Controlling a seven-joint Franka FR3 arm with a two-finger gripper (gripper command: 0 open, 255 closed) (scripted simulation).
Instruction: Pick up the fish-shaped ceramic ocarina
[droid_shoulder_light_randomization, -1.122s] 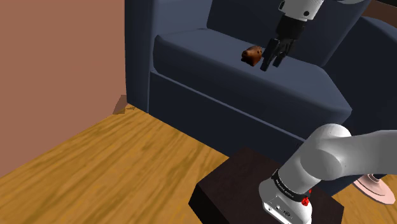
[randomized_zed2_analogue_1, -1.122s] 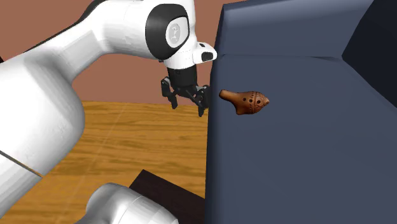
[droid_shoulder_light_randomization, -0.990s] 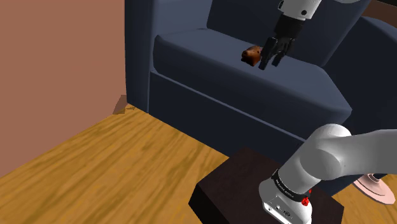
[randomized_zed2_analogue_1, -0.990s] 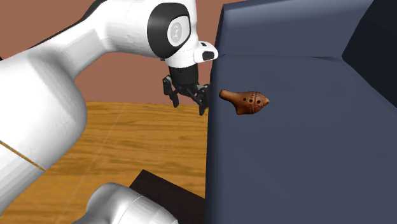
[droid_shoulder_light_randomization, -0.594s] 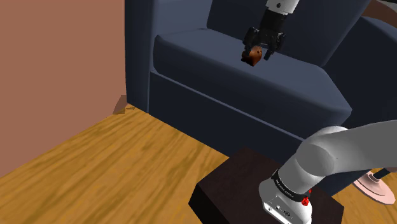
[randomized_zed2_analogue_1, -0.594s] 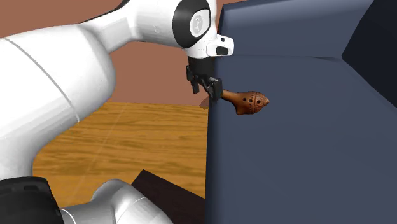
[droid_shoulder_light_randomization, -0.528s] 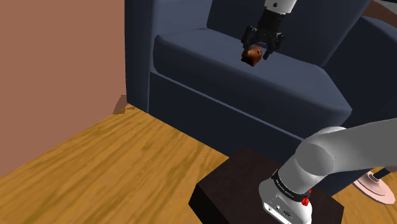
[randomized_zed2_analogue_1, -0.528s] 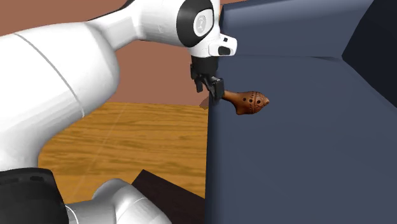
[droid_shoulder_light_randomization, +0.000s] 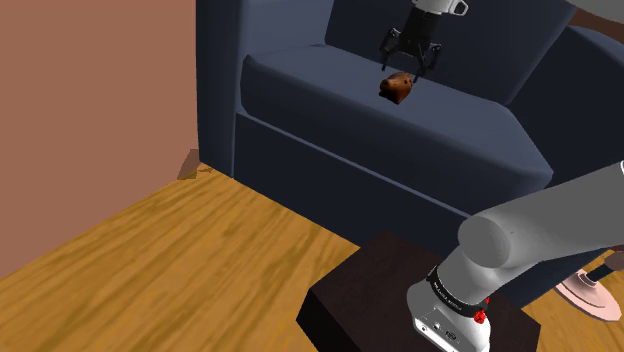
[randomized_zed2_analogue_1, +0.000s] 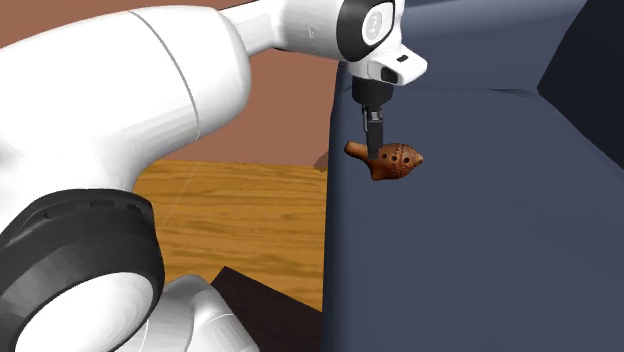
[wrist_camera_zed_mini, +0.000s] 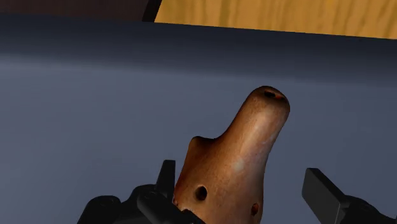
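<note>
1. A small red mark (droid_shoulder_light_randomization: 480, 316) sits on the white arm's base collar, too small to read.
2. The brown, glossy, fish-shaped ocarina (droid_shoulder_light_randomization: 397, 88) lies on the seat cushion of a dark blue upholstered sofa (droid_shoulder_light_randomization: 300, 90), near the front edge.
3. In the wrist view the ocarina (wrist_camera_zed_mini: 245, 156) tapers to a narrow mouthpiece with a small opening at the tip. Its body broadens toward the gripper, with a short fin on one side and round finger holes near the wide end.
4. In the second exterior view the ocarina (randomized_zed2_analogue_1: 390, 160) shows rows of small holes on its rounded belly.
5. The all-black two-finger gripper (droid_shoulder_light_randomization: 406, 64) points down at the ocarina from above. Its fingers (wrist_camera_zed_mini: 323, 191) are spread wide to either side of the body, and in the wrist view the right finger is plainly apart from it.
6. The cushion is smooth and matte with a rounded front edge. The sofa's armrest stands well apart at the shoulder view's left.
7. Below lie a grained wooden floor (droid_shoulder_light_randomization: 160, 250) and the dark box stand (droid_shoulder_light_randomization: 370, 290). A plain reddish-brown wall (droid_shoulder_light_randomization: 90, 100) is beside them.
</note>
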